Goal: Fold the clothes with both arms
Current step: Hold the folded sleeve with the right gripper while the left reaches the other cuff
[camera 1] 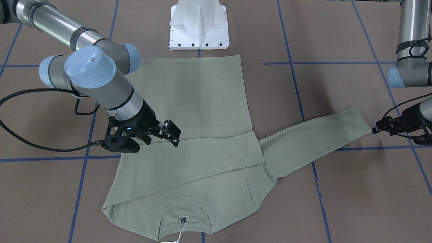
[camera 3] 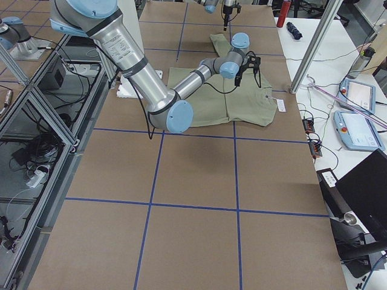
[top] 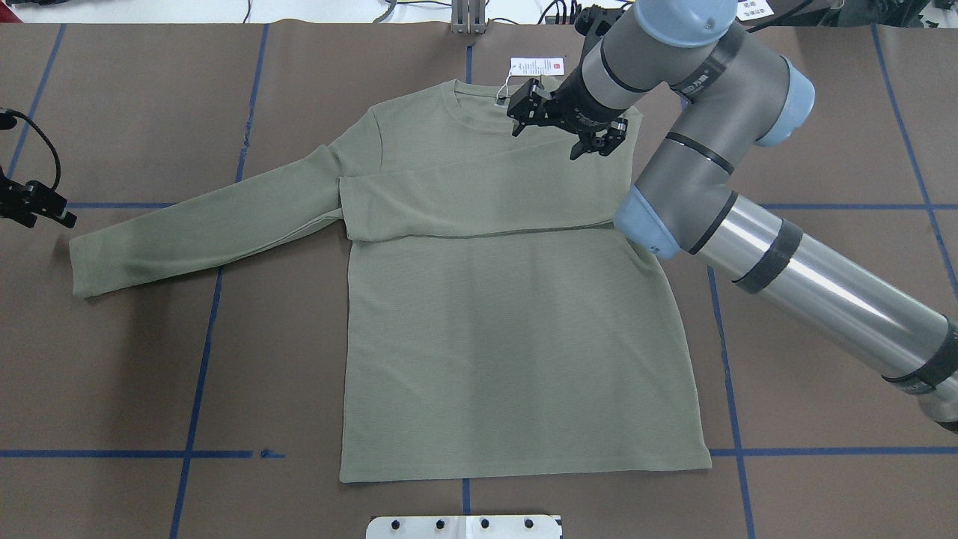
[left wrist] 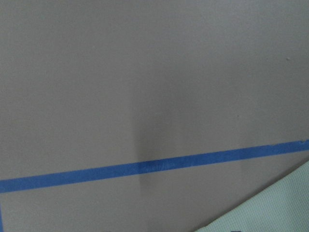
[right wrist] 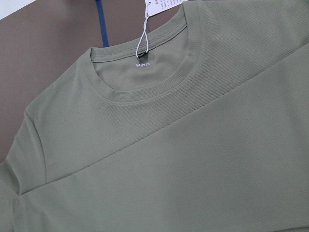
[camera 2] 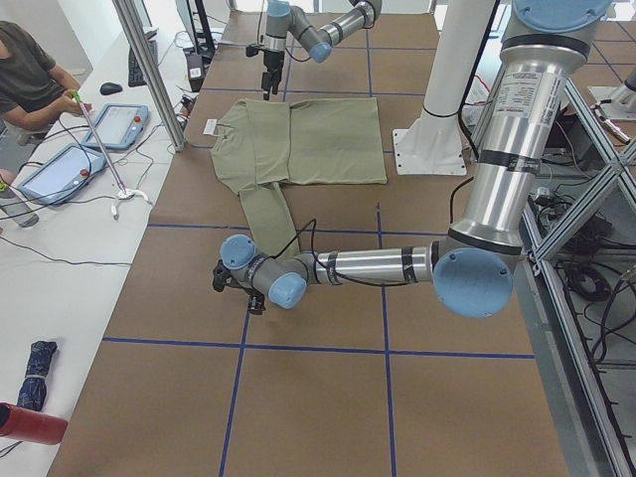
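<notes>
Front-facing camera: the shirt [camera 1: 195,98] lies flat on the table [camera 1: 337,202], neck away from the robot's base. The folded sleeve [camera 1: 202,155] is laid across the chest, and the spread sleeve [camera 1: 314,135] reaches out sideways, not yet folded.
Overhead camera: my right gripper [top: 557,127] hangs above the shoulder end of the folded sleeve, jaws apart with nothing between them. I judge it has nothing to carry there.
Overhead camera, left edge: my left gripper [top: 37,208] sits just off the cuff [top: 82,262] without touching it, placed, I judge, to take that sleeve. Its jaws stand open.
Left wrist camera: bare table, a blue tape line [left wrist: 145,168] and one cuff corner, so the left gripper is not over cloth.
Right wrist camera: the neckband [right wrist: 145,79], the hang tag [right wrist: 164,4] and the sleeve edge crossing the chest on a slant.
</notes>
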Controlling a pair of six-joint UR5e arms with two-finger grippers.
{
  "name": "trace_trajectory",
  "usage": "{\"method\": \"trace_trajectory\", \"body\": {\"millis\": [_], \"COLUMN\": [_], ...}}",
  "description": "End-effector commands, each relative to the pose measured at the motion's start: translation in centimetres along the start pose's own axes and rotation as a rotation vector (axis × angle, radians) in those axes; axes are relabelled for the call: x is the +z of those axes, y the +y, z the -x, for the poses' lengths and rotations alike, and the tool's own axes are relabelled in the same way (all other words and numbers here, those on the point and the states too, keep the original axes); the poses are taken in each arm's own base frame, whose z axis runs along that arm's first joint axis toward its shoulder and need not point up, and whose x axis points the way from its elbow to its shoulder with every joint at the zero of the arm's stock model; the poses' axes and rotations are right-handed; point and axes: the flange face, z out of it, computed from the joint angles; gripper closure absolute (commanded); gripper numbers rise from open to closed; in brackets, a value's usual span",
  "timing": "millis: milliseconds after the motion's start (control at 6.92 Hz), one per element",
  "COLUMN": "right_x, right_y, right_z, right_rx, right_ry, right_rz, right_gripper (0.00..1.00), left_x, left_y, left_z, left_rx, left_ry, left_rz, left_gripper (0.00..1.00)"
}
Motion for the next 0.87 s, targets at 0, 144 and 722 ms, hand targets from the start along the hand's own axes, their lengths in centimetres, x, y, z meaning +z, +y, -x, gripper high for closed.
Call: {"method": "trace_trajectory", "body": {"millis": [0, 144, 722], "right_x": [-0.82, -0.67, -0.44], "right_y": [0.07, 0.23, 0.53], "right_z": [-1.99, -1.83, -1.56], "right_rx": [-0.017, -0.018, -0.009], "right_ry": [0.001, 0.002, 0.0], "right_rz": [-0.001, -0.006, -0.003], "right_gripper": [0.0, 0.0, 0.0], "left_x": [1.47, 1.9, 2.15], "left_y": [0.37, 0.39, 0.9], "left_z": [-1.23, -1.77, -1.25], "left_rx": [-0.006, 0.001, -0.003], "left_ry": [0.0, 0.001, -0.005], "left_rz": [0.024, 0.031, 0.037], "left_gripper": [0.28, 0.31, 0.52]}}
